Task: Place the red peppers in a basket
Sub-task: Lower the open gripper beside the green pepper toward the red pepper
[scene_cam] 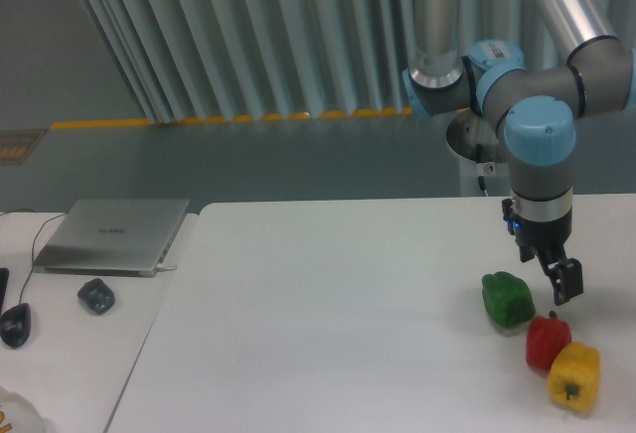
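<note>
The claw (563,287) hangs from the arm (540,160) over the right part of the white table (328,324), pointing down. Both dark fingers (566,281) can be made out, with a gap between them, so the claw stands wide. Nothing is visibly held in it.

The red pepper (548,341) sits on the table just below the claw and slightly to its left in the picture, its dark stem pointing up toward the fingertips; the tips do not touch the stem, and a wide gap remains. The green pepper (508,298) lies just beside the claw on the left, near the red one. The yellow pepper (574,375) lies below and a little right of the claw, pressed against the red pepper and covering part of its lower side.

Far left of the claw, on a 2nd table, lie a closed laptop (112,235), a small dark object (96,296) too blurred to name, and a mouse (14,325) on a cable. The arm's upper links are cut off by the top edge.
</note>
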